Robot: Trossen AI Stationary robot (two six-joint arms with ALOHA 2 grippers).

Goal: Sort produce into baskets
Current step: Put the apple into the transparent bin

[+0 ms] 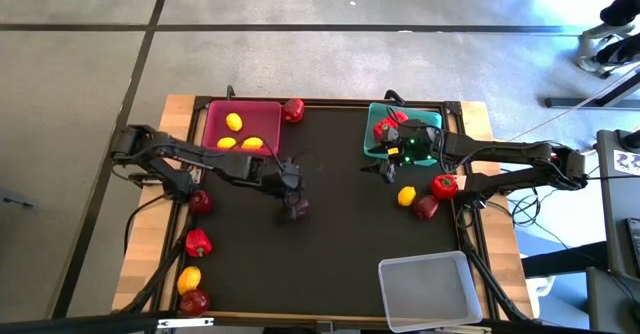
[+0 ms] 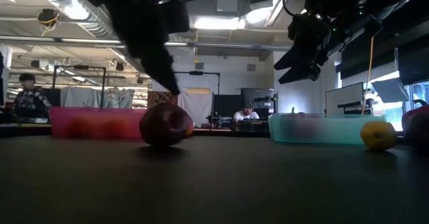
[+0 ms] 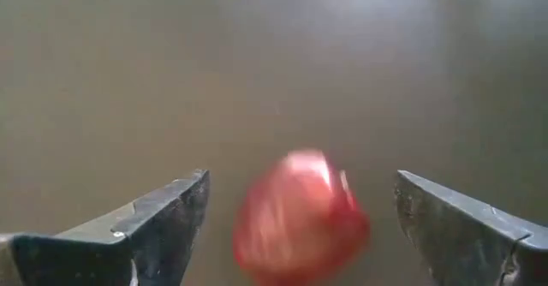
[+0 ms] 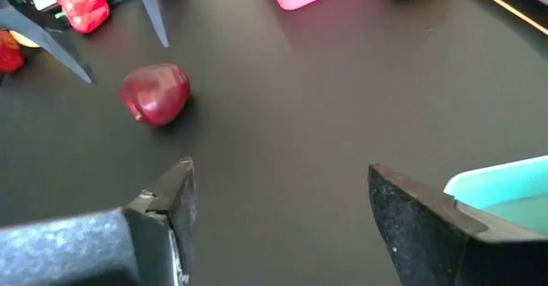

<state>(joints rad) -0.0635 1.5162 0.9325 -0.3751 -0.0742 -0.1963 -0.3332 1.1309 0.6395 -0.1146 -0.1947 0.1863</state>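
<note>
A dark red apple rests on the black table's middle. It also shows in the low view and the right wrist view. My left gripper hangs open just above it, a finger on either side in the left wrist view, apart from the apple. My right gripper is open and empty above the table, by the near left corner of the teal basket, which holds red peppers. The pink basket holds three yellow lemons.
The clear basket stands at the near right. A lemon, a pepper and an apple lie near the teal basket. More produce lies along the left edge, and one red piece lies by the pink basket.
</note>
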